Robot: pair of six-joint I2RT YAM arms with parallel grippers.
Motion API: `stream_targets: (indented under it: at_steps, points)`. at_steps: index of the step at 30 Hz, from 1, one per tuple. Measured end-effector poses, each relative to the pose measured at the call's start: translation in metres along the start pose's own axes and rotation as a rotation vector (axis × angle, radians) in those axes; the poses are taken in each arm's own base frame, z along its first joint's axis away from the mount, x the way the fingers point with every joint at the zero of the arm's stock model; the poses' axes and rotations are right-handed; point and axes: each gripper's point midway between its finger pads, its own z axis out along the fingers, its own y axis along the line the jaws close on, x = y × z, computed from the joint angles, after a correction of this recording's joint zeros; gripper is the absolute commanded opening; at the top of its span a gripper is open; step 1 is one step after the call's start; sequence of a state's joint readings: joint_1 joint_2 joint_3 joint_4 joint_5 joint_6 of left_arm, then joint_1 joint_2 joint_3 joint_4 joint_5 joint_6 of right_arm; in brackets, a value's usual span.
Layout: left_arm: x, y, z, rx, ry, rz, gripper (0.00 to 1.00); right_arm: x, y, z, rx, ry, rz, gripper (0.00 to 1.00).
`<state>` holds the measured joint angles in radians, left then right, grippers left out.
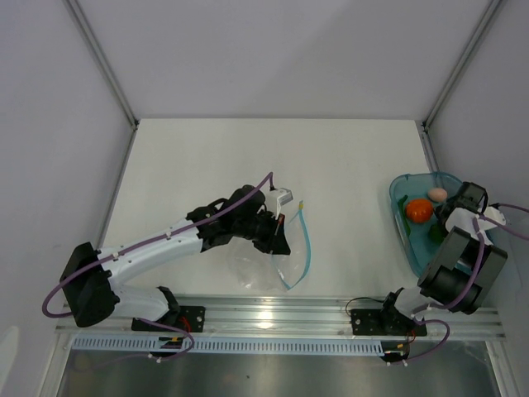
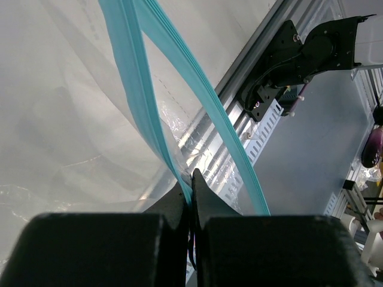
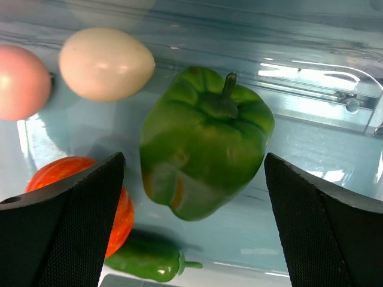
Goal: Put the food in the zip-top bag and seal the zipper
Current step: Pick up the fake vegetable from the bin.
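Green pepper (image 3: pixel 203 143) lies between the right hand's (image 3: pixel 191 173) spread fingers (image 3: pixel 66 227).

Grey walls (image 1: pixel 273 50) enclose a white table (image 1: pixel 215 165) with metal rail (image 1: pixel 273 308).

The white table (image 1: pixel 207 182) carries a clear zip-top bag (image 1: pixel 254 270) near its front edge, seemingly resting only partly on the surface. A translucent teal tray (image 1: pixel 395 207) lies well apart on the right side.

Clear crinkly bag (image 1: pixel 263 266) sits open on the desk (image 1: pixel 207 165), teal zipper (image 1: pixel 307 240) strips parted. Green pepper (image 3: pixel 203 155), orange-red ball (image 3: pixel 60 170) and two pale eggs (image 3: pixel 106 64) are bunched together in the teal tray (image 1: pixel 398 223), well apart from it.
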<state>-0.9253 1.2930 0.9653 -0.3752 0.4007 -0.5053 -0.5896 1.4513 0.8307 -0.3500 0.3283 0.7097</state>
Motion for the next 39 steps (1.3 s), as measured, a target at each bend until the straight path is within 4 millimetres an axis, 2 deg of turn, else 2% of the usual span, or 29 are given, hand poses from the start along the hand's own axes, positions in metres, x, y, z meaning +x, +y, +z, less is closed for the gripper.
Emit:
stream_targets:
  at_steps: [6,12,15,16,17,21,22,24,25,26,29,32,34,39]
  points:
    - [0.0,0.0,0.0,0.001,0.0,0.002,0.01,0.006,-0.003,0.008,0.034,0.003,-0.021,0.98]
    - [0.0,0.0,0.0,0.003,0.002,0.002,0.01,0.009,-0.007,0.01,0.049,-0.011,-0.035,0.86]
    - [0.0,-0.001,0.0,0.003,0.002,0.002,0.01,0.012,-0.009,0.011,0.055,-0.014,-0.05,0.72]
    - [0.0,-0.001,0.0,0.004,0.002,0.002,0.0,0.013,-0.009,0.011,0.056,-0.015,-0.055,0.61]
    - [0.0,-0.001,0.0,0.004,0.002,0.002,0.01,0.014,-0.01,0.011,0.058,-0.015,-0.063,0.56]
    - [0.0,-0.001,0.0,0.003,0.002,0.002,0.01,0.013,-0.009,0.011,0.049,-0.033,-0.074,0.41]
    - [0.0,-0.001,0.0,0.003,0.002,0.002,0.01,0.014,-0.008,0.01,0.045,-0.036,-0.081,0.35]
    - [0.0,-0.001,0.0,0.003,0.002,0.002,0.01,0.015,-0.006,0.009,0.04,-0.041,-0.093,0.28]
    - [0.0,-0.001,0.0,0.003,0.002,0.002,0.01,0.015,-0.005,0.007,0.035,-0.044,-0.104,0.21]
    - [0.0,-0.001,0.0,0.004,0.002,0.002,0.01,0.016,-0.004,0.006,0.03,-0.045,-0.111,0.19]
    - [0.0,0.0,0.0,0.003,0.001,0.001,0.01,0.019,0.003,-0.005,0.001,-0.053,-0.132,0.12]
    - [0.0,0.0,-0.001,0.004,0.0,0.0,0.01,0.02,0.013,-0.023,-0.045,-0.074,-0.155,0.08]
    - [0.0,-0.001,-0.001,0.009,0.002,-0.001,0.01,0.021,0.021,-0.038,-0.084,-0.083,-0.17,0.01]
    - [-0.005,-0.009,-0.003,0.035,-0.004,0.003,0.01,0.036,0.036,-0.079,-0.196,-0.059,-0.238,0.0]
